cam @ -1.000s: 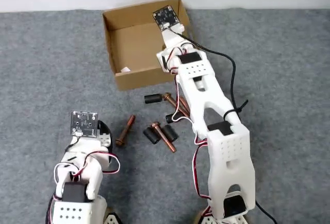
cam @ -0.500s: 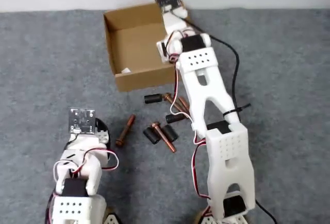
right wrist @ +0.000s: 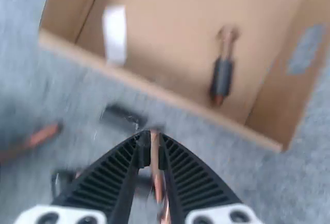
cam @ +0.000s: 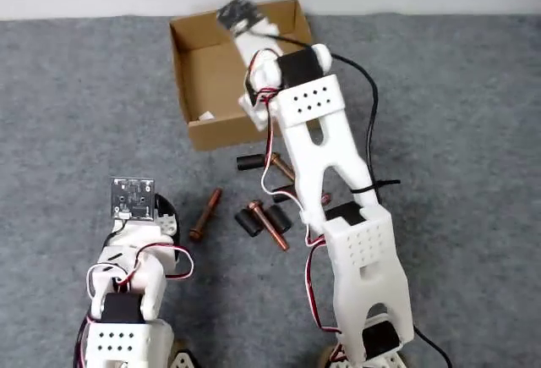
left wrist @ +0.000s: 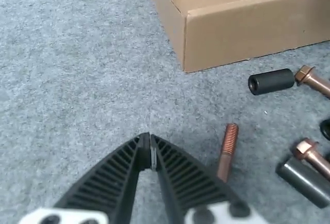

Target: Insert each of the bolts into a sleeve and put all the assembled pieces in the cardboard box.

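While your right gripper hangs above the front wall of the cardboard box, its jaws are drawn almost together. A thin copper streak shows in the slit between them, too blurred for me to tell you whether it is held or lies on the carpet beneath.

Inside the box you have one assembled piece, a bolt pushed through a black sleeve. It lies flat on the box floor close to one side wall, well apart from a small white slip near the opposite side.

Just outside the box's front wall, a loose sleeve lies on the carpet with a bolt head just beside its end. Farther from the box sit a long bolt and two short sleeves, one on either side of it. A lone bolt lies apart from that cluster.

Your left gripper is well away from the box, low over the carpet. Its jaws are pressed fully together and hold nothing, and the lone bolt lies just beside one finger.
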